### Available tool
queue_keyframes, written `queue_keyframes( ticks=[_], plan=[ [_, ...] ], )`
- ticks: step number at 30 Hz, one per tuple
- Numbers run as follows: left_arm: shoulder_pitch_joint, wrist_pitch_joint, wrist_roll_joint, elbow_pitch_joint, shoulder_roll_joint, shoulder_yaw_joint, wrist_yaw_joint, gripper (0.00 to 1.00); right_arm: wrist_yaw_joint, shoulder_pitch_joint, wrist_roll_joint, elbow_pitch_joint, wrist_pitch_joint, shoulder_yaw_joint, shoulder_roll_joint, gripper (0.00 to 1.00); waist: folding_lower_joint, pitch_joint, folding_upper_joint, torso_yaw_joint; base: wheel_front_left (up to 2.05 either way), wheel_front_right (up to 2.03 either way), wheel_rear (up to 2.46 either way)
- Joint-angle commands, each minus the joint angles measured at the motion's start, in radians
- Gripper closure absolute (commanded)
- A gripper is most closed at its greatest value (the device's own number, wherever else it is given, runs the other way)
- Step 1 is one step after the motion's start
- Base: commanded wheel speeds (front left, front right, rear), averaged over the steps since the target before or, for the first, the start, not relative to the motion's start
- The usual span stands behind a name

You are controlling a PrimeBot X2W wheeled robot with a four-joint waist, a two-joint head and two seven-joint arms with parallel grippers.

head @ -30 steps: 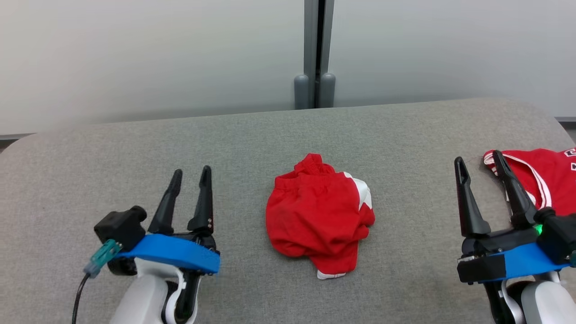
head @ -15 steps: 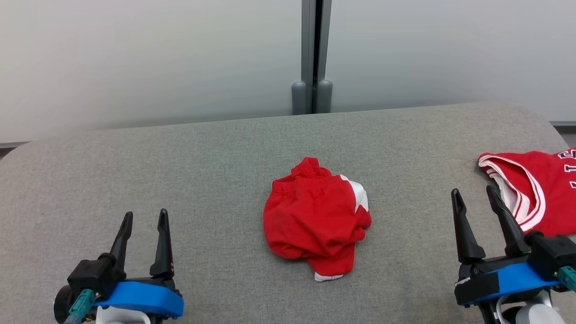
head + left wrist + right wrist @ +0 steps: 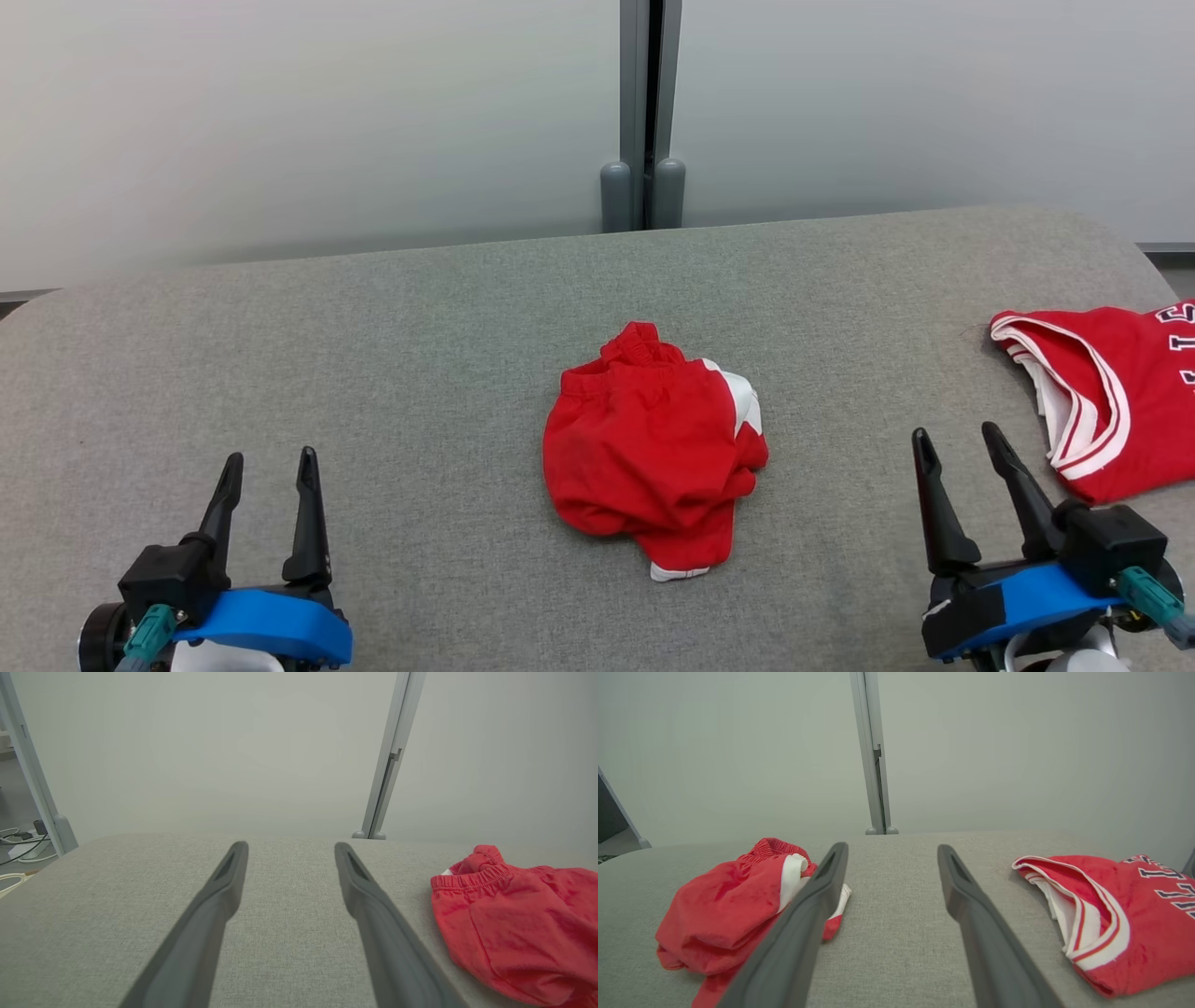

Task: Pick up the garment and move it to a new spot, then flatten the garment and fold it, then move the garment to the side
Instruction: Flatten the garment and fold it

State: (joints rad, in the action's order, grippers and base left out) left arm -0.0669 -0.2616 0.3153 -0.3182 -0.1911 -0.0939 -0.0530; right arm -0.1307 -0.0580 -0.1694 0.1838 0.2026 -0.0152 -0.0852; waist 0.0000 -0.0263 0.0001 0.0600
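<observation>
The garment [image 3: 653,457] is a crumpled red pair of shorts with white patches, lying in a heap at the middle of the grey padded table [image 3: 373,355]. My left gripper [image 3: 269,457] stands open near the front left, well to the left of the heap, with nothing between its fingers. In the left wrist view the garment [image 3: 518,933] lies to the right of the open gripper [image 3: 290,845]. My right gripper [image 3: 956,431] is open at the front right, apart from the heap. In the right wrist view the garment [image 3: 728,905] lies to the left of the gripper [image 3: 892,846].
A red jersey [image 3: 1111,392] with white trim and dark letters lies at the table's right edge, just right of my right gripper; the right wrist view shows the jersey [image 3: 1120,914] too. Pale wall panels with a grey post [image 3: 642,112] stand behind the table's rounded far edge.
Both grippers have drawn back toward the front edge, still open. The right one has come away from the jersey's collar. The heap has not moved; the camera shifted slightly.
</observation>
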Motion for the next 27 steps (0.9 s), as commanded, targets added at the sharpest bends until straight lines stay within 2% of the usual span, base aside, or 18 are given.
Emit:
queue_keyframes(
  ticks=[1, 21, 27],
  plan=[
    [-0.013, -0.004, -0.003, -0.005, -0.001, -0.001, -0.001, 0.0, 0.0, -0.012, 0.0, 0.006, 0.003, 0.005, -0.001, 0.0, 0.0, 0.0, -0.0001, -0.001, 0.0, 0.0, 0.0],
    [-0.022, 0.005, 0.013, -0.03, -0.005, -0.019, 0.009, 0.0, 0.0, -0.029, -0.011, 0.03, 0.01, 0.031, -0.003, 0.0, 0.0, 0.014, -0.0001, -0.014, 0.0, 0.0, 0.0],
    [-0.071, 0.068, 0.035, -0.011, -0.02, -0.036, -0.019, 0.0, 0.0, -0.038, -0.016, 0.025, 0.011, 0.043, -0.001, 0.0, 0.0, 0.001, -0.0001, -0.005, 0.0, 0.0, 0.0]
  ],
)
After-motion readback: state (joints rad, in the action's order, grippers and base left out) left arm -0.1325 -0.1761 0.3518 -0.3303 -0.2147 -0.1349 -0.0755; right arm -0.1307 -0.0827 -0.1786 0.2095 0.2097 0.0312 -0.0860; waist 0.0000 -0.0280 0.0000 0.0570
